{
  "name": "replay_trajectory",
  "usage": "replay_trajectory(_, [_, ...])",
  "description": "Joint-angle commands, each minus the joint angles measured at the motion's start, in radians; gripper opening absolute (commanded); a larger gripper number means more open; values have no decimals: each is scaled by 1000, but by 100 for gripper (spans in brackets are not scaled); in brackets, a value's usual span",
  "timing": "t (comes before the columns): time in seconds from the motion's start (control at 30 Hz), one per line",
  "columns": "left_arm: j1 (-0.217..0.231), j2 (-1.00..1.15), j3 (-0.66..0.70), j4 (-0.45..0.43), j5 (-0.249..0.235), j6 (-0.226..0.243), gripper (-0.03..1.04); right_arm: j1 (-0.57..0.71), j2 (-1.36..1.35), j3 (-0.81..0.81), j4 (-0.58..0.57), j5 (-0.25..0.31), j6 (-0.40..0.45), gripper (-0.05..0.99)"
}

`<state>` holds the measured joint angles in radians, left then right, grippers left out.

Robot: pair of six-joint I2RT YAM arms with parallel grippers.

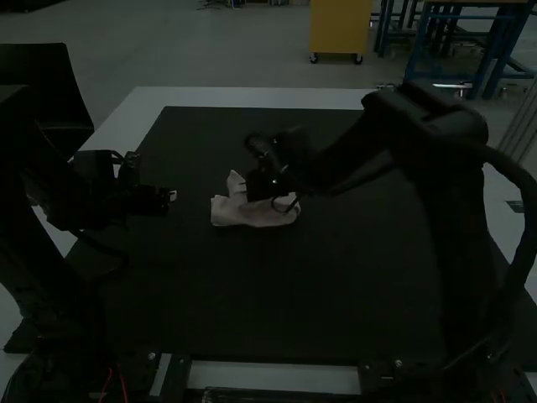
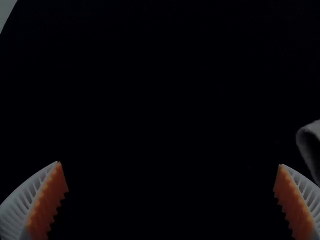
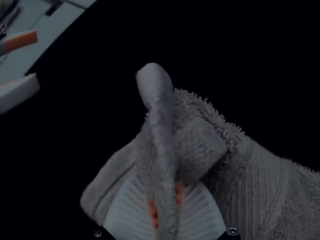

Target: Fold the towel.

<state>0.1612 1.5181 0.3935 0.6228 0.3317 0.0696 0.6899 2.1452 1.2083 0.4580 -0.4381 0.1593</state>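
So the towel [image 1: 252, 214] is sitting bunched up around the middle of the high view, with one bit poking up on its left side. The right gripper [image 3: 166, 194] has its fingers clamped on a pinched-up ridge of it. My guess is that grip is for pulling a layer loose, cos you can't really fold a heap like this till it's opened out. Can't tell if that ridge is a proper edge or just a crease, so it might only drag the whole bundle.

The left gripper [image 2: 170, 165] is at mid left in the high view, fingers wide apart, near the towel but not touching. Looks like a handy spot to grab the other side and stretch it imo.

Surface is a big dark mat [image 1: 268, 294] on a pale table [image 1: 252, 97], which should give enough room to spread it flat.
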Motion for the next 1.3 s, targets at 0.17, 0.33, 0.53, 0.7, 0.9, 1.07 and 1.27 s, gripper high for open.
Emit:
replay_trajectory(0.17, [-6, 4, -16, 15, -8, -10, 97, 66, 24, 73, 1, -13, 43, 38])
replay_trajectory(0.33, [-2, 2, -16, 25, -28, -14, 97, 77, 24, 96, 2, -13, 60, 61])
replay_trajectory(0.53, [9, -3, -16, 35, -39, -24, 97, 65, 1, 111, -2, -16, 86, 62])
replay_trajectory(0.7, [8, -3, -16, 41, -39, -24, 97, 28, -38, 83, 5, -33, 72, 28])
replay_trajectory(0.9, [6, -3, -16, 37, -37, -24, 97, -21, -36, 27, 71, -45, 42, -2])
replay_trajectory(1.07, [4, -1, -28, 51, -34, -25, 97, -27, -19, -15, 122, -45, 23, -2])
replay_trajectory(1.27, [4, -1, -27, 60, -34, -36, 97, -27, 24, -39, 143, -45, -4, -2])
